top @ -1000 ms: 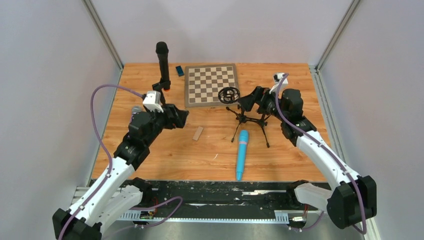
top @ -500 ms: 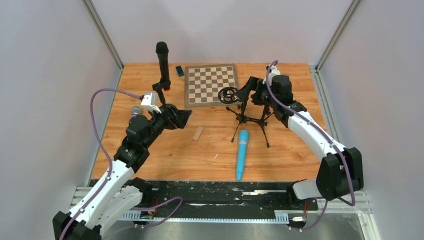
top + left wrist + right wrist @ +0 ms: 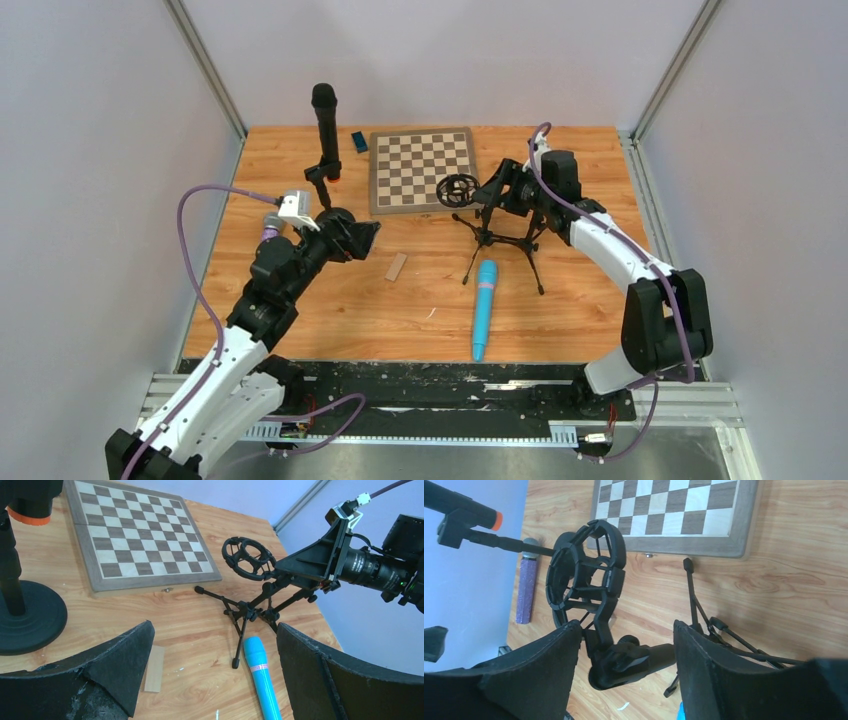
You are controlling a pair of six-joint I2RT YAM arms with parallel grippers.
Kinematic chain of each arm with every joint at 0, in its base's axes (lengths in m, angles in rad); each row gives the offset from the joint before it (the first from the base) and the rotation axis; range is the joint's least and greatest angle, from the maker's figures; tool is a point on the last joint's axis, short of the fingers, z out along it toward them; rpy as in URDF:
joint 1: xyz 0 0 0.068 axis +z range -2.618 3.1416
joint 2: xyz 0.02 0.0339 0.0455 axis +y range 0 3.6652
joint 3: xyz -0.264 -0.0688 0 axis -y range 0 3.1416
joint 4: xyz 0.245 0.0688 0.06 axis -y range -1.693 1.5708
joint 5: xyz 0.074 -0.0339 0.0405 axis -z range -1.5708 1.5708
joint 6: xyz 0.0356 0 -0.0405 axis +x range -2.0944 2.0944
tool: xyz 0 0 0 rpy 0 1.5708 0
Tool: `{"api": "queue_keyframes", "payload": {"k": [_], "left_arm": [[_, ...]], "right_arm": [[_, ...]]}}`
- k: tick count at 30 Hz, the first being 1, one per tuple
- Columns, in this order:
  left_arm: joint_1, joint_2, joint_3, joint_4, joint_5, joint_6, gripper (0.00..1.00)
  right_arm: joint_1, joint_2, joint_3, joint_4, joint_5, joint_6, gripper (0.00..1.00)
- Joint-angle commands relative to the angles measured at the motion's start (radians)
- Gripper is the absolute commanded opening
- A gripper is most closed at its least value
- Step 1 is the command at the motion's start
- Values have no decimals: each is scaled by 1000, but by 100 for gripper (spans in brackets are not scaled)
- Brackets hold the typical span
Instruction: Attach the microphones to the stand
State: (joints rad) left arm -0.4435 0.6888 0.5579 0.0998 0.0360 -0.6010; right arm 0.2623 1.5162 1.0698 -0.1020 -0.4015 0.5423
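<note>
A small black tripod stand (image 3: 495,238) with a ring-shaped shock mount (image 3: 584,570) stands right of centre. My right gripper (image 3: 626,625) straddles the neck just below the mount, jaws partly narrowed, slim gaps on both sides. The light blue microphone (image 3: 484,308) lies on the table in front of the tripod. The purple microphone (image 3: 526,587) lies at the far left, partly hidden by my left arm in the top view. The black microphone (image 3: 324,125) with the orange end (image 3: 30,516) stands upright in a round-based stand (image 3: 25,615). My left gripper (image 3: 214,627) hovers open, empty.
A chessboard (image 3: 422,168) lies at the back centre. A small wooden block (image 3: 396,266) lies between my left gripper and the tripod. A small blue object (image 3: 359,141) sits beside the board. Grey walls close in both sides.
My right gripper has moved in from the right onto the tripod's neck and its jaws have narrowed. The left arm has crept slightly forward, jaws unchanged.
</note>
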Motion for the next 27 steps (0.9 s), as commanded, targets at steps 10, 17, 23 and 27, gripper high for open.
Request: {"api": "queue_keyframes", "payload": {"k": [10,17,23,27], "left_arm": [[-2,3,10,15,-26,23,100],[-2,2,13,11,-27,32,100],[-2,-6,11,11,-29,37,100],[-2,-4,11,14,-32,39,100]], "right_arm": [[-8,22,-15,132,-148,43,33],[-9,24,-44,203,-243,64,0],[-6,26,-61,247,-337,88,0],[-4,33,-75,290,-397,115,0]]}}
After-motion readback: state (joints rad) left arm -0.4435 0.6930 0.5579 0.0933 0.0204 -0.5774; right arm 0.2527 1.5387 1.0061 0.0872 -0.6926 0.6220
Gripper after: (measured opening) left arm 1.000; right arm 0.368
